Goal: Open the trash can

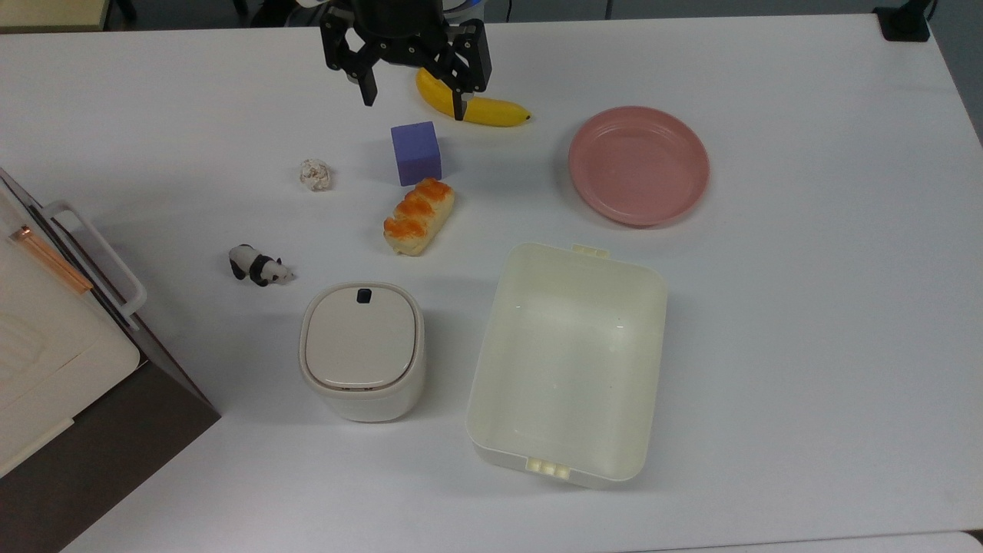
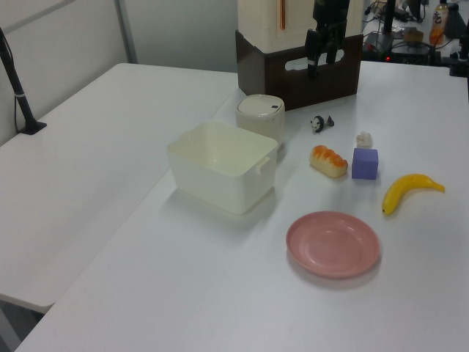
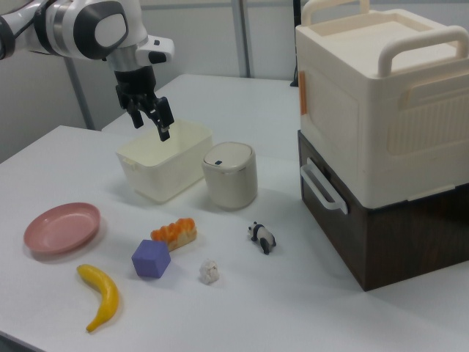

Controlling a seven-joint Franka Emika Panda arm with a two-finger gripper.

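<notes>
- Cream plastic trash can (image 1: 361, 352) stands on the white table (image 1: 806, 307) with its beige lid (image 1: 361, 334) flat and shut; the dark button (image 1: 364, 294) looks untouched.
- Just beside it, to the top view's right, sits the bigger lidless tub (image 1: 568, 361); a toy panda (image 1: 259, 266) lies near its other side.
- Farther off lie a bread roll (image 1: 418, 216), a purple cube (image 1: 415, 153), a paper ball (image 1: 316, 174), a banana (image 1: 472, 102) and a pink plate (image 1: 639, 165).
- Well apart from the can, the gripper (image 1: 415, 96) hangs above the table, fingers spread wide, holding nothing.
- Nothing of the task looks done: the approach, the press on the button and the lid's lifting are all left.
</notes>
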